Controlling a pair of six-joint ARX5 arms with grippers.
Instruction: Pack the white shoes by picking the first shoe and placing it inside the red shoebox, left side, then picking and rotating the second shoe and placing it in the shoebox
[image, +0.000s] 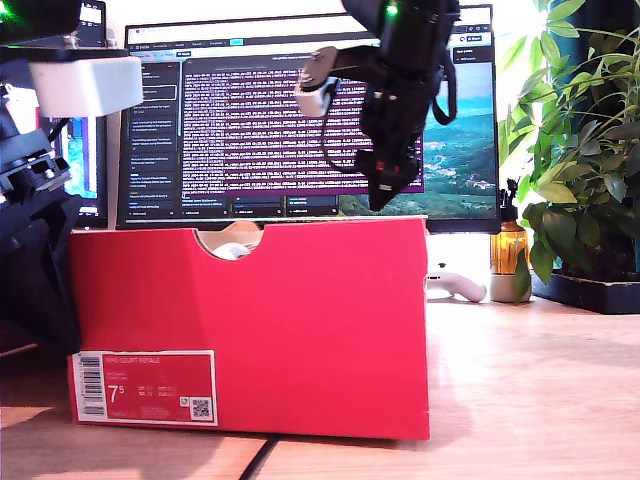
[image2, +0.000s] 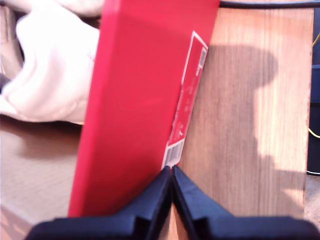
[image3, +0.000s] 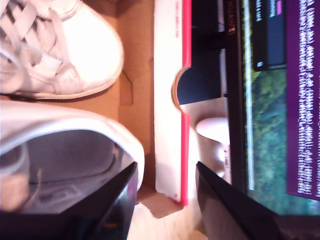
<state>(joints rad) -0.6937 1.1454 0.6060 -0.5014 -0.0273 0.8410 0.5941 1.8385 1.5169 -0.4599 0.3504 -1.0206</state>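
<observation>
The red shoebox (image: 300, 330) stands on the wooden table, its barcode label facing the exterior camera. Both white shoes lie inside it. One shoe (image3: 75, 45) shows its laces and toe; the other (image3: 70, 145) shows its heel opening. A bit of white shoe (image: 232, 250) peeks through the box's notch. My second gripper (image3: 165, 195) is open and holds nothing. It hangs above the box's far wall (image3: 167, 100), and the exterior view shows this gripper (image: 385, 190) in front of the monitor. My first gripper (image2: 171, 172) is shut on nothing, above the box's labelled wall (image2: 135, 100).
A wide monitor (image: 250, 110) stands right behind the box. At the exterior view's right are a leafy plant (image: 580, 160), an amber bottle (image: 508, 245) and a white controller (image: 455, 285). An arm (image: 35, 180) fills the exterior view's left edge. A dark cable (image: 262, 455) runs under the box.
</observation>
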